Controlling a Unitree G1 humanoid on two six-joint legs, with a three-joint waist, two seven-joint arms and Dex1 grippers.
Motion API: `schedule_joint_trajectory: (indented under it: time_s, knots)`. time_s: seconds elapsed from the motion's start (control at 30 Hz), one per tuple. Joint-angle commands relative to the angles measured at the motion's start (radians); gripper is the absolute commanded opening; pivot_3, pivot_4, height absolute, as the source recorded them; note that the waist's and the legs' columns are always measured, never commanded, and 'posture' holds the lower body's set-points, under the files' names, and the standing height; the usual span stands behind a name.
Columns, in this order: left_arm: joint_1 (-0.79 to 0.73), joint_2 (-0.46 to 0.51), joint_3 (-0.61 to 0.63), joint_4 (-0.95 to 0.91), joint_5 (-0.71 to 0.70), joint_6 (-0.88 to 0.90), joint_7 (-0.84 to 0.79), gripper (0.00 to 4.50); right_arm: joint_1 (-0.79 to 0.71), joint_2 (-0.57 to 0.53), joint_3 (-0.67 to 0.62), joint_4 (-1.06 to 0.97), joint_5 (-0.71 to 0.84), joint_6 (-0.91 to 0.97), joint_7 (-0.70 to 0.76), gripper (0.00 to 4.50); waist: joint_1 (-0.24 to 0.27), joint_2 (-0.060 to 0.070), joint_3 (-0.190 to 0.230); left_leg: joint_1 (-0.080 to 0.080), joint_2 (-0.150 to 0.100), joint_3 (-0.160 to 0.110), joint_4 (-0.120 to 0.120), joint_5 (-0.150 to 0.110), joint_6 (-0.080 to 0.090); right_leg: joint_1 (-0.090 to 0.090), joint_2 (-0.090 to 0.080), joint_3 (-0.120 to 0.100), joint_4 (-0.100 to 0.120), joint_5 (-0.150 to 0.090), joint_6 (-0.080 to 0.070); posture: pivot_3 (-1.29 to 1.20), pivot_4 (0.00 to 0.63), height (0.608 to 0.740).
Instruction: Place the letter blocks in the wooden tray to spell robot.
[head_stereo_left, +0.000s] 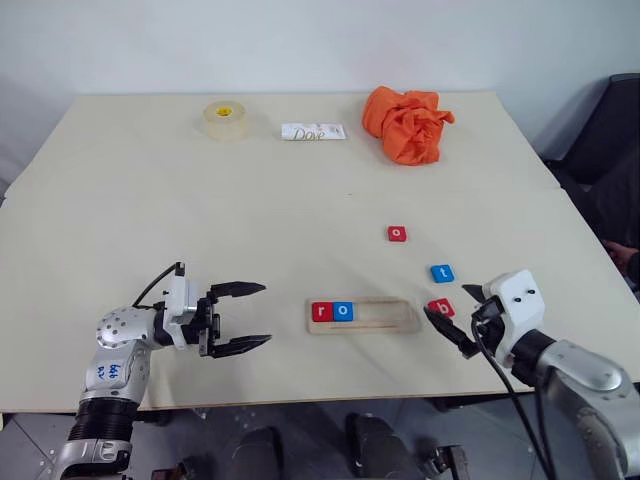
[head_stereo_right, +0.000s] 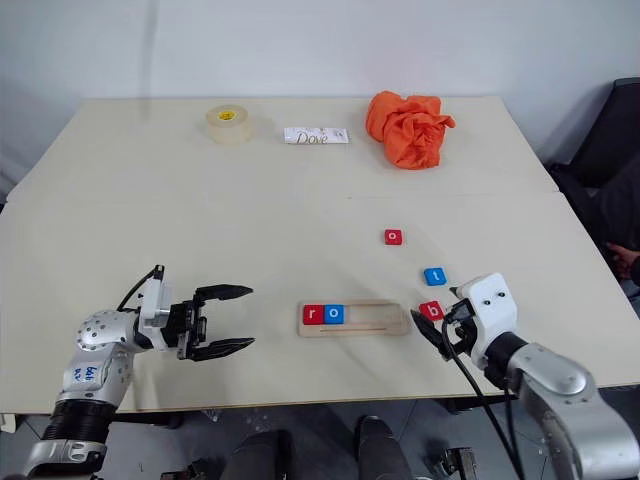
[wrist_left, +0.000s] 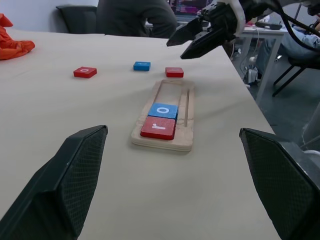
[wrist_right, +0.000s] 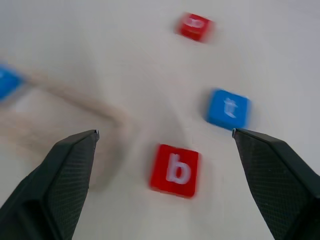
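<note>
Though smooth, flat square tiles (wrist_right: 174, 170).

"Dove" on white packet (head_stereo_left: 313, 132); tile letters r (head_stereo_left: 321, 311), o (head_stereo_left: 343, 311), o (head_stereo_left: 397, 233), t (head_stereo_left: 442, 273), b (wrist_right: 175, 170).

Big pale beige table (head_stereo_left: 200, 210) fills most of the scene, looks like two tabletops pushed together w/ a seam running across approx mid-depth. Plain white wall (head_stereo_left: 300, 40) behind the far edge, no windows seen, light even & soft. Grey floor (head_stereo_left: 20, 440) visible below the near edge. Dark chair (head_stereo_left: 610, 130) off the table's right side. In the left wrist view, beyond the table: black chair (wrist_left: 77, 17), a seated person in dark top (wrist_left: 135, 17), a 2nd white-topped desk (wrist_left: 272, 35) w/ a monitor (wrist_left: 187, 7) glowing behind, another person's leg at the edge, grey floor beside the table
</note>
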Motion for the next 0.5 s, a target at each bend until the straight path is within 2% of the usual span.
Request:
schedule_joint_trajectory:
  time_s: [0.03, 0.13, 0.27, 0.5]
  knots:
    - [-0.013, -0.007, -0.006, -0.003, -0.005, -0.013, -0.009, 4.5, -0.022, -0.112, -0.001, 0.081, 0.002, -0.118, 0.2, 4.49, 0.0, -0.001, 0.0, 0.0, 0.0, 0.0, 0.0, 0.0, 0.0, 0.0, 0.0, 0.0, 0.0, 0.0, 0.0, 0.0, 0.15, 0.74]
    - [-0.012, -0.016, -0.013, -0.009, -0.004, -0.016, -0.01, 4.5, -0.083, -0.231, 0.051, 0.213, -0.036, -0.231, 0.375, 4.49, -0.001, -0.001, 0.001, 0.0, 0.0, 0.0, 0.0, 0.0, 0.0, 0.0, 0.001, 0.0, -0.001, 0.001, 0.001, 0.0, 0.15, 0.74]
    - [-0.003, -0.026, -0.015, -0.022, -0.002, -0.022, 0.0, 4.5, -0.217, -0.32, 0.152, 0.429, -0.116, -0.406, 0.556, 4.49, -0.001, -0.001, 0.001, 0.0, 0.0, 0.0, 0.001, 0.0, 0.0, 0.0, 0.001, 0.0, 0.0, 0.001, 0.002, 0.0, 0.15, 0.74]
    - [0.073, -0.044, -0.005, -0.097, -0.008, -0.023, 0.054, 4.5, -0.469, -0.303, 0.332, 0.756, -0.242, -0.641, 0.765, 4.49, -0.004, -0.001, 0.002, 0.0, 0.0, 0.0, 0.001, 0.0, 0.0, 0.0, 0.001, 0.0, 0.0, 0.003, 0.006, 0.0, 0.15, 0.74]
